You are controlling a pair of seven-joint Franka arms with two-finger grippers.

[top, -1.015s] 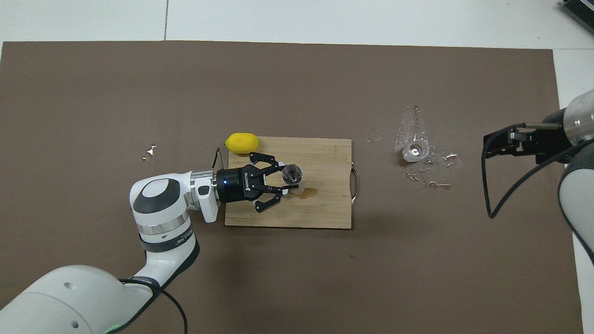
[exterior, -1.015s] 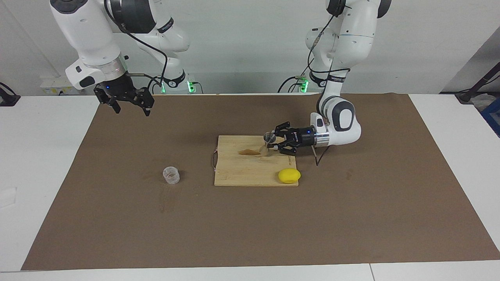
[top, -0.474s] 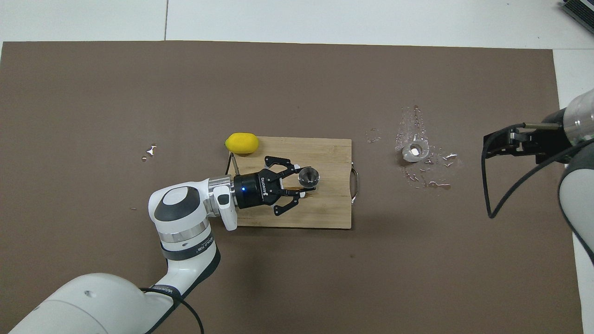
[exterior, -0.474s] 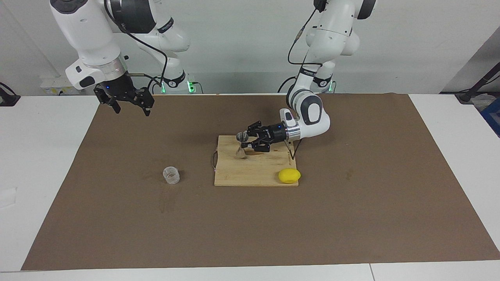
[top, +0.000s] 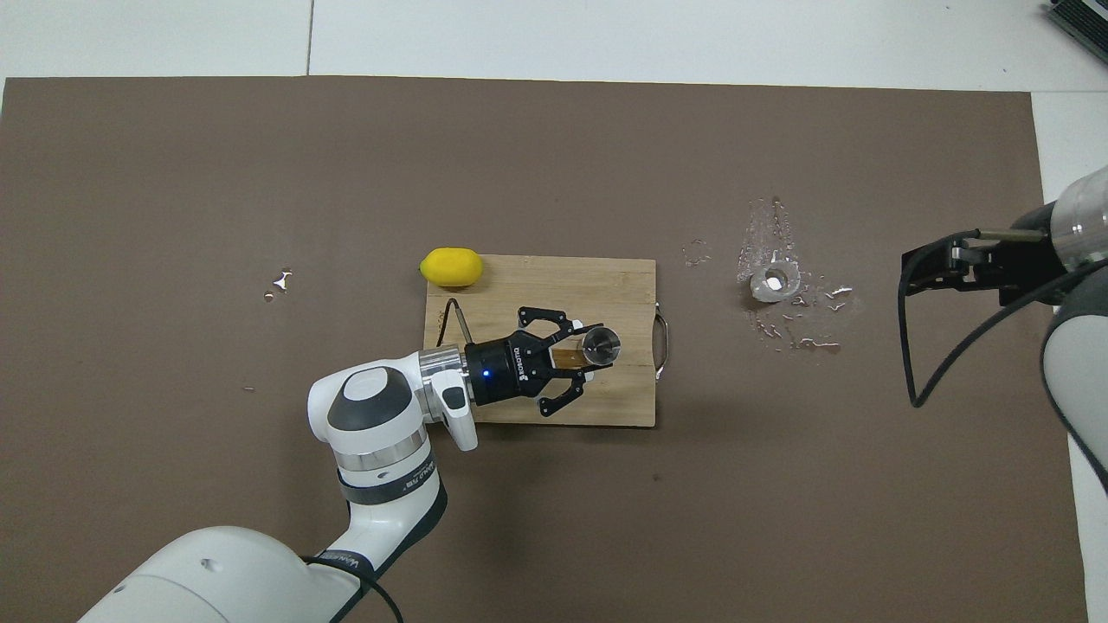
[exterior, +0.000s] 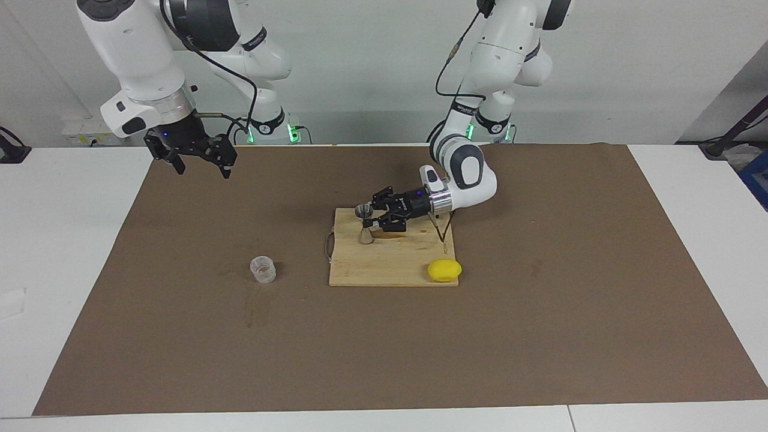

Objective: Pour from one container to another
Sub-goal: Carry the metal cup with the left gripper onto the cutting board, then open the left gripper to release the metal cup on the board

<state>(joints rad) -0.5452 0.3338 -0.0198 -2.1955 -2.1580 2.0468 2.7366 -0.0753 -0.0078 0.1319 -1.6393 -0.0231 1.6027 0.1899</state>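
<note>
Right gripper (exterior: 198, 157) waits raised over the table's right-arm end; its fingers are fully open. Left gripper (exterior: 373, 219) has its fingers around the upright jigger (exterior: 363, 225), standing on the cutting board (exterior: 390, 261). Farther from the robots stands the clear cup (exterior: 263, 269). Risk: a sideways push at the narrow waist could tip the jigger.

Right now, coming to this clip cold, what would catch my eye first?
The left gripper stands out first, reaching in sideways with its fingers around the silvery jigger, which stands upright on the wooden cutting board mid-table. Next comes the yellow lemon at the board's corner. The clear cup sits alone on the brown mat toward the right arm's end, while the right gripper waits, raised.
</note>
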